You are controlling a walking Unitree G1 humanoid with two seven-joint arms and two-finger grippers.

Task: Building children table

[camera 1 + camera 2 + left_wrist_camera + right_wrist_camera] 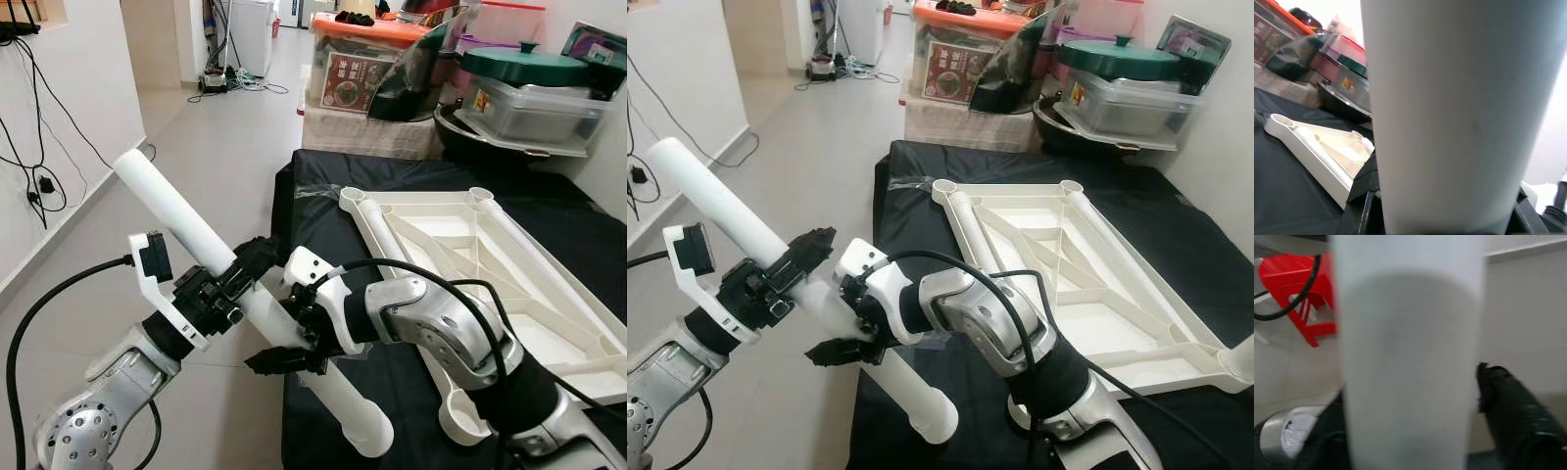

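White plastic table leg [196,235], a long round tube, is clamped by both the left gripper [257,257] and right gripper [286,360] beside the upturned white plastic tabletop frame [470,264].
Head views: the leg hangs off the black-draped table [1176,211], so a slipping grip would drop it to the floor. Wrist views: the tube blocks much of the view, so it may be misaligned.

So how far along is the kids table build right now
Early stage. Done: the white tabletop lies upside down on the black cloth, its corner sockets facing up. In hand: one white leg tube is gripped by both the left gripper and the right gripper, held beside the table. Left: no leg stands in any visible socket yet.
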